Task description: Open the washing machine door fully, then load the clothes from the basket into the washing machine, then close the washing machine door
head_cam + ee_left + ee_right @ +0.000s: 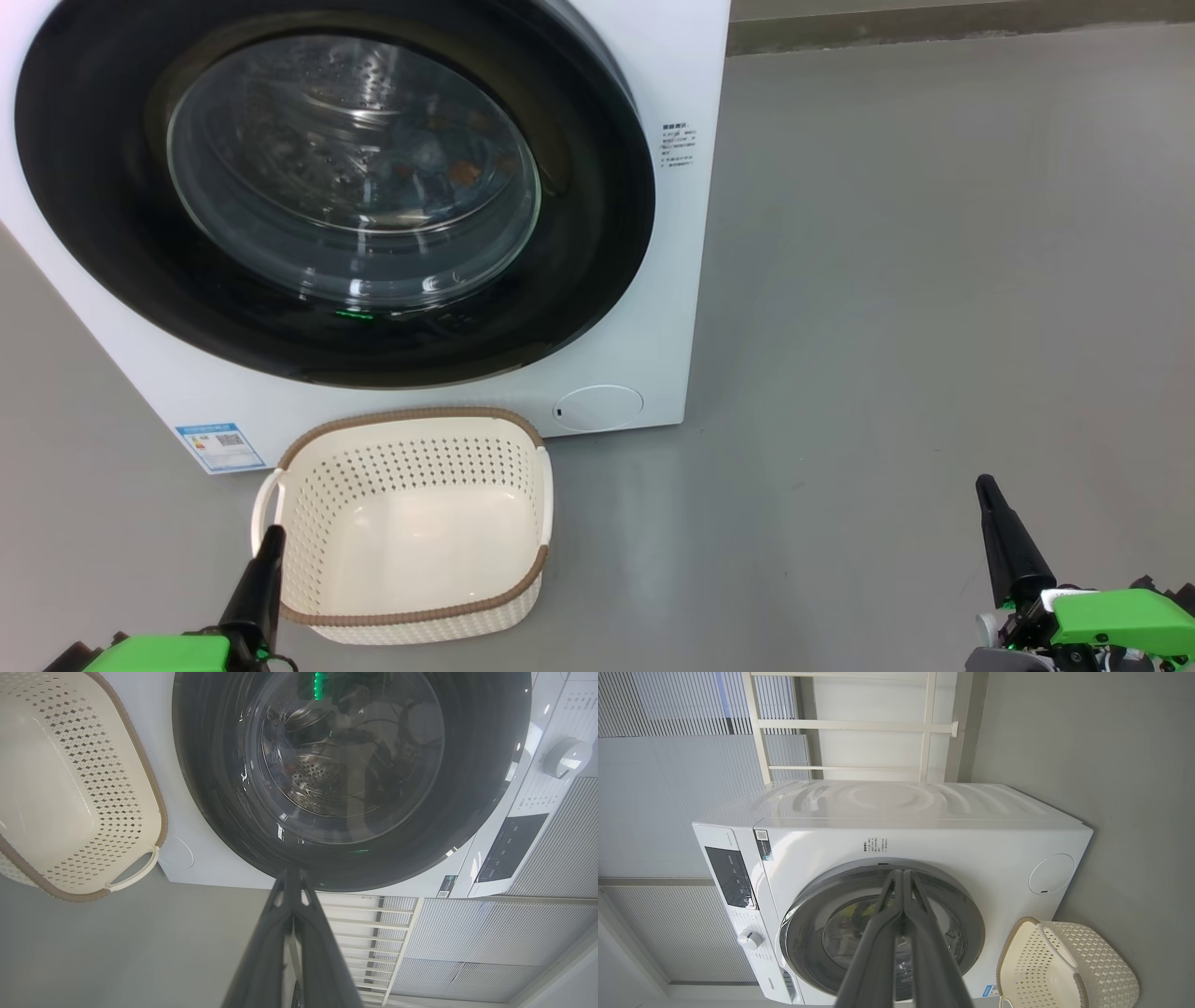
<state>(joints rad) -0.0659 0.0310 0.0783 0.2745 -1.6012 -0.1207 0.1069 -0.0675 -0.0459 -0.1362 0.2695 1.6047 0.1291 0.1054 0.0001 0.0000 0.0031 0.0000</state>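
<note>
The washing machine door (103, 233) sat shut against the white washing machine (677, 280). Through its glass the clothes (457, 170) showed dimly inside the drum, orange prints just visible. The basket (411, 416) stood on the grey floor (887, 280) just before the machine, its bare cream bottom showing. The left hand (272, 537), fingers pressed together, overlapped the basket's left edge in the head view; the right hand (986, 485), likewise closed, hung well apart to the right

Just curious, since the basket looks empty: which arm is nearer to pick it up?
Probably left: the left gripper sits right by the basket, while the right gripper is far off over the floor.
</note>
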